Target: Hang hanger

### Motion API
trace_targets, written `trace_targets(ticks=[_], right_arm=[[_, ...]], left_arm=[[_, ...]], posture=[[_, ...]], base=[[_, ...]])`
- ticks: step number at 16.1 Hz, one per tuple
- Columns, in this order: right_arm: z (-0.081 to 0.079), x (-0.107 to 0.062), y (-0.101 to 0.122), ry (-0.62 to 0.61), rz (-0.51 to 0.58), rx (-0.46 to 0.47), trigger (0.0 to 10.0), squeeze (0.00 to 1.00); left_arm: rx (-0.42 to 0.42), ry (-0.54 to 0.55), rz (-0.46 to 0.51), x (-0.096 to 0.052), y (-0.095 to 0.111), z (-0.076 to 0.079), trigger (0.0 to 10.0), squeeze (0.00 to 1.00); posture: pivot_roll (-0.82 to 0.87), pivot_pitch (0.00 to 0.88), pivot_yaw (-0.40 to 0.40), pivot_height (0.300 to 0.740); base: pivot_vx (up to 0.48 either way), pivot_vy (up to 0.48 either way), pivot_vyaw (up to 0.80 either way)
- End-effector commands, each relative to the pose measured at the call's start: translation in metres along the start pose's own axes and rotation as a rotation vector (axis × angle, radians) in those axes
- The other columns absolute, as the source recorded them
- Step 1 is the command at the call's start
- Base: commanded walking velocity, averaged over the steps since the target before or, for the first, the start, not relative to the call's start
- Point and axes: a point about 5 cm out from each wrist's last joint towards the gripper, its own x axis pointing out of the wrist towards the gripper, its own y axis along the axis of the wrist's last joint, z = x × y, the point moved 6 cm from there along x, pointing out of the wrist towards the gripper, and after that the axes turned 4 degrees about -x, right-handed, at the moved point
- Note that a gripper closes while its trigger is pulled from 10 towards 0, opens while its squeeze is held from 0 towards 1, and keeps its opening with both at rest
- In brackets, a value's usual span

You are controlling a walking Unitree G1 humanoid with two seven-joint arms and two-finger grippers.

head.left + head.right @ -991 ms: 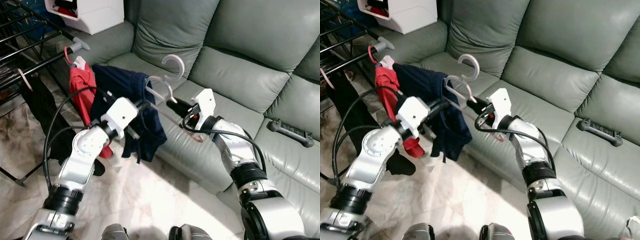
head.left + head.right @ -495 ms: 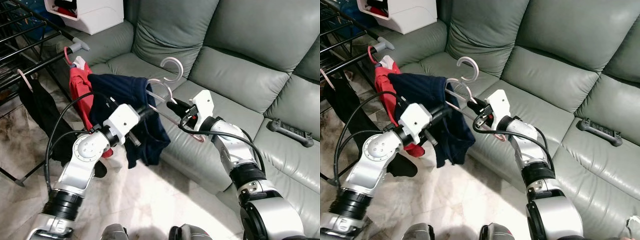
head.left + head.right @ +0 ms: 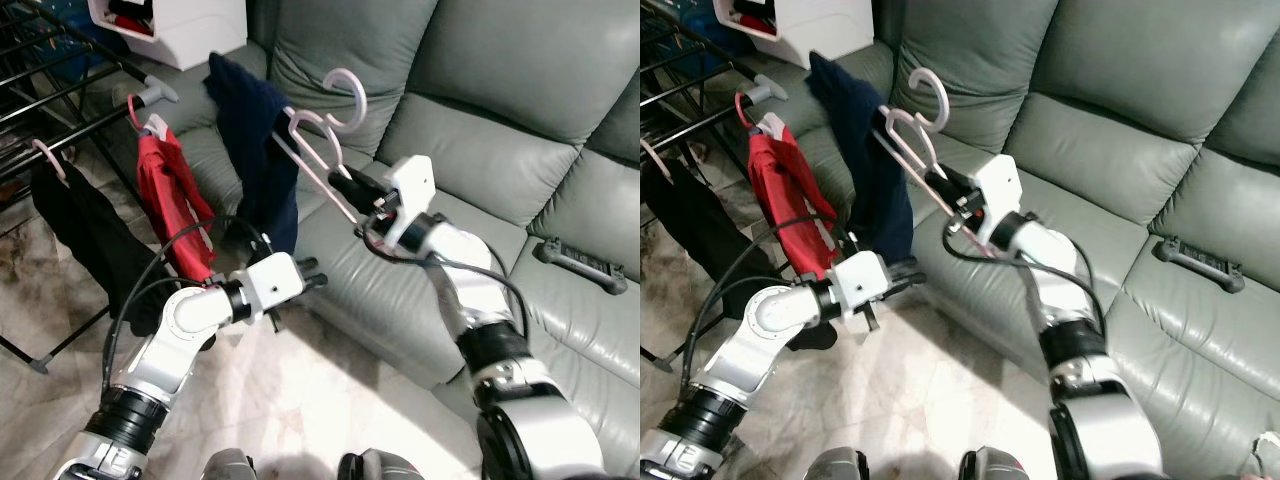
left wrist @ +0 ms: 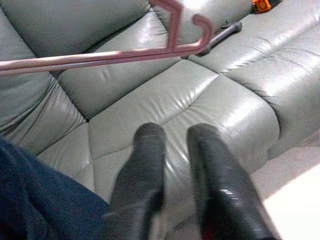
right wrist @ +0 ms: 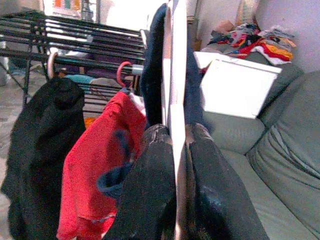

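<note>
Grey sofa (image 3: 520,130), right hand (image 5: 172,165) pinching pink hanger (image 3: 318,150), navy garment (image 3: 255,150), left hand (image 4: 172,170) narrowly parted, empty

Home living room, grey sofa (image 3: 520,130), drying rack (image 3: 50,90)

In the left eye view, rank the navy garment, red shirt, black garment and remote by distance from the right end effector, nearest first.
From the right end effector, which grips the pink hanger:
1. Navy garment, on that hanger, just to its left.
2. Red shirt, hanging on the rack farther left.
3. Remote, on the sofa seat to the right.
4. Black garment, far left on the rack.
</note>
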Motion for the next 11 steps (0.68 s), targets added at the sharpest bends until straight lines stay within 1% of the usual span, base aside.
trace_targets(ticks=[1, 3, 5, 6, 7, 8, 11], right_arm=[[-0.006, -0.002, 0.009, 0.045, 0.035, -0.025, 10.0, 0.00], [-0.008, -0.014, 0.005, 0.081, 0.017, -0.047, 10.0, 0.00], [-0.008, -0.035, 0.002, 0.123, -0.006, -0.054, 10.0, 0.00], [-0.008, -0.039, 0.001, 0.128, -0.011, -0.053, 10.0, 0.00], [-0.008, -0.044, 0.000, 0.134, -0.020, -0.052, 10.0, 0.00], [-0.008, -0.047, -0.001, 0.140, -0.022, -0.048, 10.0, 0.00], [-0.018, -0.055, -0.002, 0.207, -0.039, -0.026, 10.0, 0.00]], left_arm=[[0.021, 0.029, 0.026, -0.002, 0.007, -0.009, 10.0, 1.00], [0.050, 0.085, 0.051, -0.011, 0.012, -0.023, 10.0, 1.00], [0.084, 0.174, 0.051, -0.029, 0.012, -0.048, 10.0, 1.00], [0.091, 0.188, 0.050, -0.033, 0.012, -0.052, 10.0, 1.00], [0.097, 0.227, 0.055, -0.039, 0.013, -0.062, 10.0, 1.00], [0.102, 0.247, 0.058, -0.042, 0.015, -0.067, 10.0, 1.00], [0.150, 0.316, 0.071, -0.053, 0.022, -0.086, 10.0, 1.00]], posture=[[-0.03, 0.048, -0.021, 0.740], [-0.03, 0.047, -0.018, 0.740], [-0.03, 0.045, -0.011, 0.740], [-0.03, 0.045, -0.011, 0.740], [-0.03, 0.042, -0.006, 0.740], [-0.03, 0.042, -0.006, 0.740], [-0.03, 0.040, -0.004, 0.740]], base=[[0.000, 0.000, 0.00], [0.000, 0.000, 0.00], [0.000, 0.000, 0.00], [0.000, 0.000, 0.00], [0.000, 0.000, 0.00], [0.000, 0.000, 0.00], [0.000, 0.000, 0.00]])
